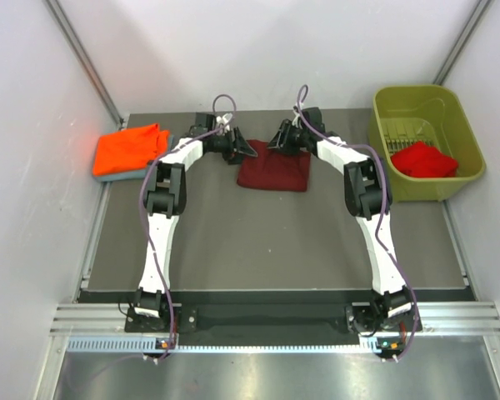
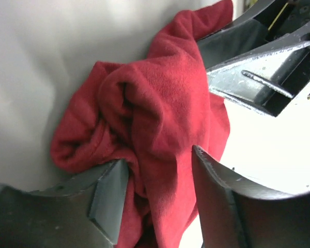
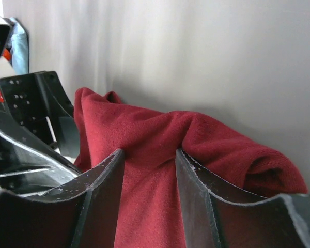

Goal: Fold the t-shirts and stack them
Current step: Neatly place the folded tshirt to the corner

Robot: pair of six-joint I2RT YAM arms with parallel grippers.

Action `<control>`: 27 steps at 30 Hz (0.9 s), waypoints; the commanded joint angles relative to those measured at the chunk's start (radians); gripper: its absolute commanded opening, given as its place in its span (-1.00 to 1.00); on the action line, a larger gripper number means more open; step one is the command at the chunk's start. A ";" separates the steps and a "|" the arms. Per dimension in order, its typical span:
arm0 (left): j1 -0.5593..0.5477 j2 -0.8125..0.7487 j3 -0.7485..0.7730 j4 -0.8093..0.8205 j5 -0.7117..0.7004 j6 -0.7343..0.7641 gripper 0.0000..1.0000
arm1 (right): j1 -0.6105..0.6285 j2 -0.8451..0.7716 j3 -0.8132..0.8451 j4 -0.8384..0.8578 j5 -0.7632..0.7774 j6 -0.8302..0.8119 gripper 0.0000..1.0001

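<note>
Viewing from above, I see the dark grey table (image 1: 258,242) enclosed by plain white walls (image 1: 33,125), with the maroon t-shirt (image 1: 273,175) lying partly folded at its far middle. The left gripper (image 2: 157,165) and the right gripper (image 3: 149,155), close together, are each at a bunched fold of that shirt's far edge, the left still closing on it. The orange t-shirt (image 1: 129,150) rests folded on the grey-blue t-shirt (image 1: 108,177) at the far left, and the red t-shirt (image 1: 423,158) lies crumpled inside the olive-green bin (image 1: 417,90) at the far right.

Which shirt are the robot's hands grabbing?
The dark maroon shirt in the middle: left gripper and right gripper are both at it, the left still closing. The orange shirt lies at left; the red shirt sits in the bin.
</note>
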 commanded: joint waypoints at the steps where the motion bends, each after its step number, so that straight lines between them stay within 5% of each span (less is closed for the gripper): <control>1: -0.041 0.091 -0.007 -0.015 -0.036 0.020 0.10 | 0.048 -0.034 -0.030 -0.021 0.002 -0.023 -0.10; 6: -0.063 0.091 -0.029 -0.004 0.003 0.020 -0.37 | 0.056 -0.031 -0.022 -0.021 0.004 -0.021 -0.10; 7: -0.064 0.087 -0.033 -0.010 -0.002 0.032 -0.72 | 0.057 -0.034 -0.022 -0.021 0.004 -0.023 -0.10; 9: -0.063 0.064 -0.043 -0.036 -0.013 0.046 -1.00 | 0.056 -0.042 -0.022 -0.024 0.005 -0.026 -0.10; 15: -0.023 -0.103 -0.095 -0.122 -0.089 0.134 -1.00 | 0.014 -0.154 -0.008 -0.083 0.100 -0.144 0.04; 22: 0.032 -0.320 -0.076 -0.345 -0.246 0.350 -1.00 | -0.072 -0.291 0.052 -0.096 0.121 -0.260 0.44; 27: 0.101 -0.449 -0.104 -0.455 -0.318 0.440 -1.00 | -0.090 -0.357 -0.023 -0.110 0.101 -0.267 0.46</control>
